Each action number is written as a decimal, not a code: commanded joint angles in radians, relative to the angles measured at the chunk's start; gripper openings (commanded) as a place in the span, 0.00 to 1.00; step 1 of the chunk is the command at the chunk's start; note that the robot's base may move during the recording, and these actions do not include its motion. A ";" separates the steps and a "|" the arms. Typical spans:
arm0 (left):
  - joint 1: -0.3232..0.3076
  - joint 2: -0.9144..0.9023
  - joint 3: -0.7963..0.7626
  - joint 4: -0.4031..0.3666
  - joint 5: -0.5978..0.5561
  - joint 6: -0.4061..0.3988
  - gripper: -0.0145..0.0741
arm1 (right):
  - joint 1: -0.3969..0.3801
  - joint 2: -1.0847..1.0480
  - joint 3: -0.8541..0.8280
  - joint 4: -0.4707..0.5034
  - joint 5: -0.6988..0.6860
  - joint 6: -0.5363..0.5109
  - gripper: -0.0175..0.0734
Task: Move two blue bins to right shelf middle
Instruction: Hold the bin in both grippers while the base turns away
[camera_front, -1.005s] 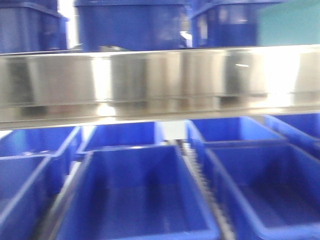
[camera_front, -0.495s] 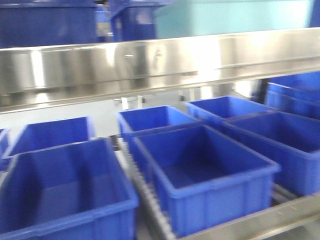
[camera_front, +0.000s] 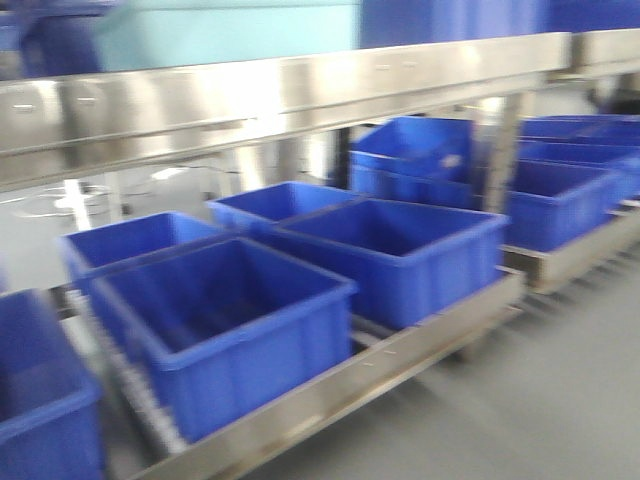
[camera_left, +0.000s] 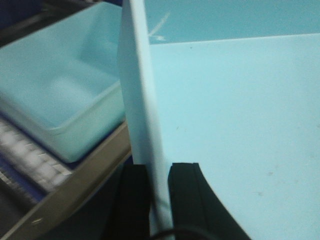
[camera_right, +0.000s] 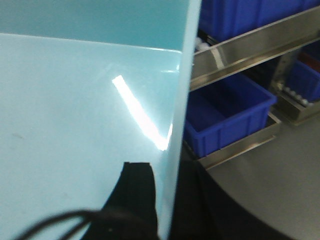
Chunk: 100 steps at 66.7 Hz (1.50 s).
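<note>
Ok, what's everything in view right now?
Gripped pale-blue bin: at least one, cyan, wall clamped in both wrist views.
Other pale-blue bin: one, cyan, on rack, left wrist view.
Dark-blue bins: many, dark blue, lower rack tiers.
Shelf rail: one, shiny steel, above them.
Floor: grey, right of racks.
Left fingers: two, black, shut on bin wall.
Right fingers: two, black, shut on bin wall.
</note>
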 joint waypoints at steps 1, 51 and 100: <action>-0.003 -0.010 -0.013 -0.039 -0.044 0.018 0.04 | -0.004 -0.004 -0.008 0.006 -0.042 -0.017 0.03; -0.003 -0.010 -0.013 -0.039 -0.044 0.018 0.04 | -0.004 -0.004 -0.008 0.006 -0.042 -0.017 0.03; -0.003 -0.010 -0.013 -0.039 -0.044 0.018 0.04 | -0.004 -0.004 -0.008 0.006 -0.042 -0.017 0.03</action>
